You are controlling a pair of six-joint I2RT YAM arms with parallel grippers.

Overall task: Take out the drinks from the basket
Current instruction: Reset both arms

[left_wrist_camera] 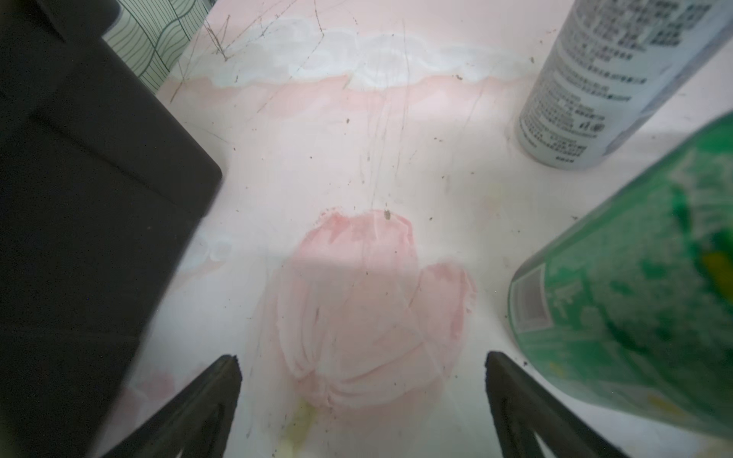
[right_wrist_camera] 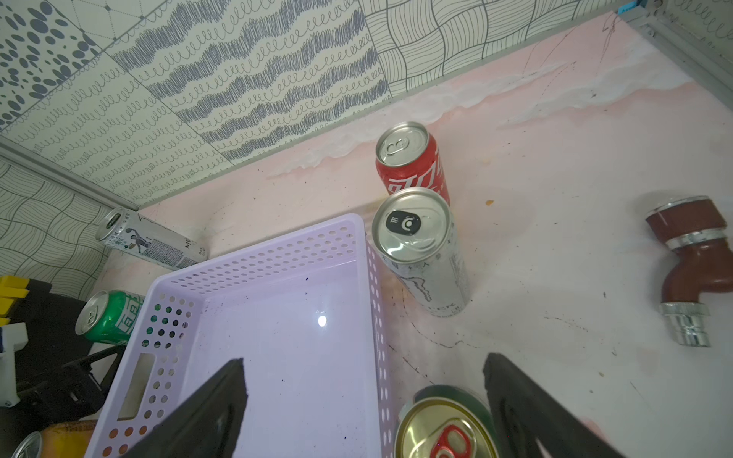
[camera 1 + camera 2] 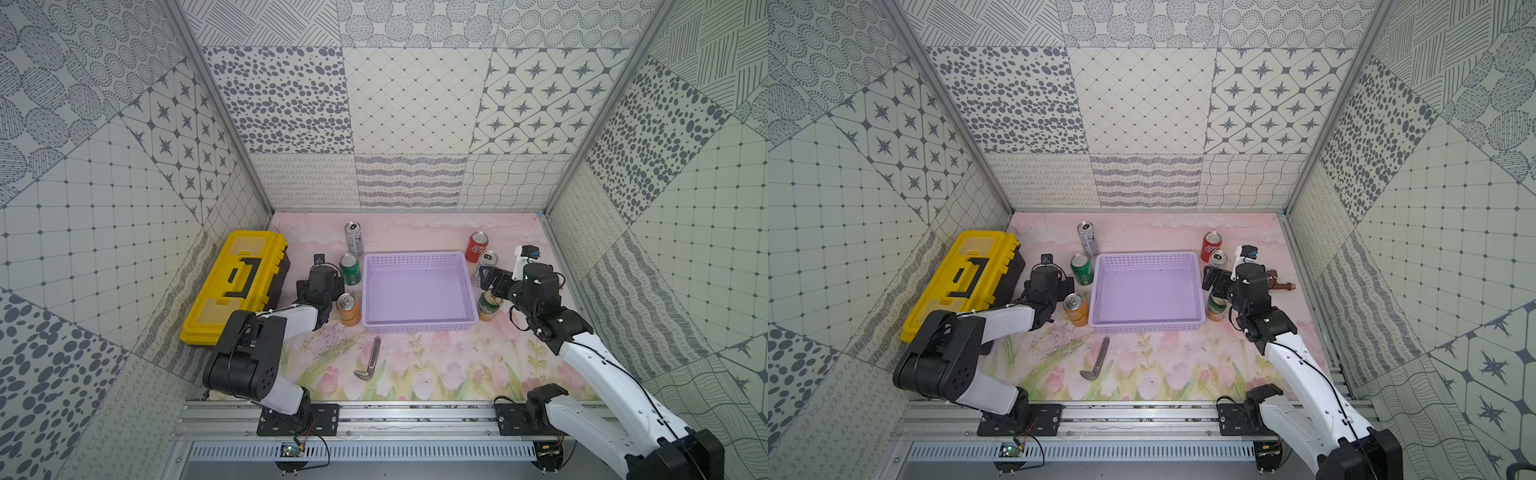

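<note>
Closest to the camera, the aluminium rail (image 3: 415, 415) is running along the front edge of the worktop (image 3: 436, 374). We are holding our left hand (image 1: 361, 357) low over the floral worktop, its jaws standing wide apart with nothing between them; it is hanging between the yellow toolbox (image 3: 237, 286) and the green can (image 3: 350, 270).

We are holding our right hand (image 2: 363, 360) spread just as wide above the dark green can (image 3: 489, 307) with the gold top. One finger is hanging over the basket (image 3: 419, 328) and the other outside it, gripping nothing (whether a finger is brushing that can, we cannot tell).

All six drinks are standing upright on the worktop outside the lavender basket. A tall silver can (image 3: 354, 239), the green can and an orange can (image 3: 348, 309) are lining its left side. A red can (image 3: 476, 247), a second silver can (image 3: 485, 266) and the dark green one are lining its right side.

A bent metal tool (image 3: 370, 359) is lying in front of the basket, and a brown pipe fitting (image 2: 694, 269) is lying on the right hand's outer side, apart from the cans.
</note>
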